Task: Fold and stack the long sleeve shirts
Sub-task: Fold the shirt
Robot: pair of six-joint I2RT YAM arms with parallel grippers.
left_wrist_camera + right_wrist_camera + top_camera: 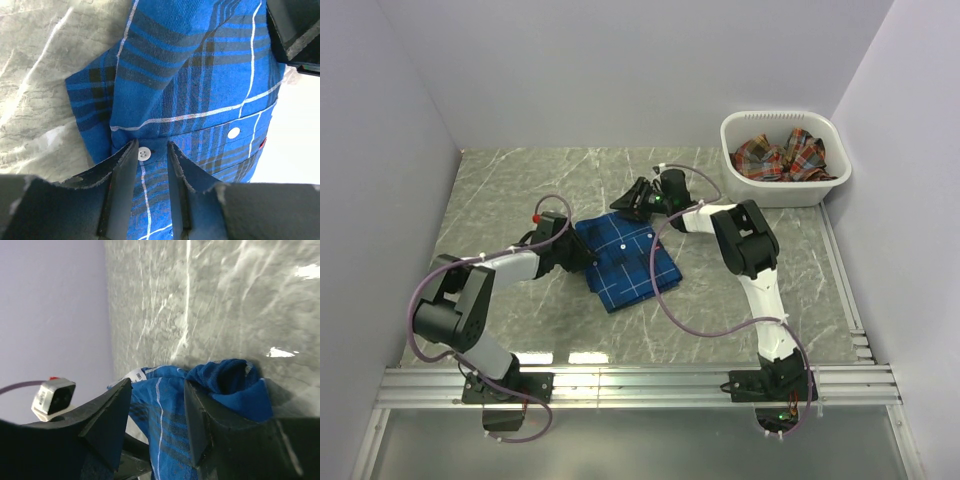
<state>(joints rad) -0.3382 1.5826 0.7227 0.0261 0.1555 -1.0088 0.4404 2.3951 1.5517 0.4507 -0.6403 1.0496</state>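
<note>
— Where is the blue one sitting right now?

— I'm seeing the blue shirt [630, 265] lying folded into a rough rectangle in the middle of the grey table [510, 190], between my two arms.

— What is the left side doing?

— I'm holding the left gripper [151, 149] at the shirt's left edge. Its jaws are standing partly apart over the cloth, with a white button [144, 153] showing just past the tips. I'm not able to tell whether they are pinching the fabric or only resting on it.

— And the right?

— The right gripper [157, 384] is sitting at the shirt's far edge. Blue cloth is bunching up off the table and running in between its jaws, but they're still partly open and not yet closed on the blue shirt.

— The other garment?

— The red-orange shirt [778, 158] is lying crumpled inside the white basket [790, 193] in the far right corner, well apart from both grippers.
</note>
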